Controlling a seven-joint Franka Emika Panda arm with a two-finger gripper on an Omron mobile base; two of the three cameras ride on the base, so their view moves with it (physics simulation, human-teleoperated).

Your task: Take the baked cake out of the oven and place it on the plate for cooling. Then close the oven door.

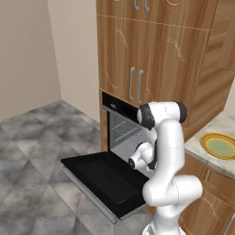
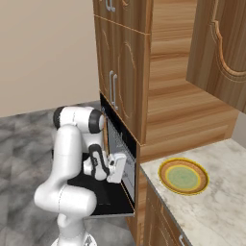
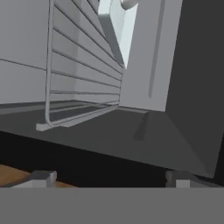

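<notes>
The tool [image 3: 111, 177] stood wide open and empty at the mouth of the oven [image 1: 120, 129], fingertips at the hand view's bottom edge. The baked cake [image 3: 127, 3] sat at top centre on a pale tray [image 3: 114, 26], rolled sideways (easily misjudged). Fingers could snag the wire rack [image 3: 81, 70]; the plate [image 2: 183, 176] waited lower right on the counter [image 2: 221, 202].

We find a pale marbled stone tabletop [image 2: 211, 211] beside the wooden cabinetry, carrying a round flat plate with a yellow-orange rim and pale green centre [image 2: 183, 176]. The plate lies flat, near the tabletop's cabinet end. Inside the oven, a grey wire rack [image 3: 83, 65] bears a pale square tray [image 3: 114, 22].
</notes>
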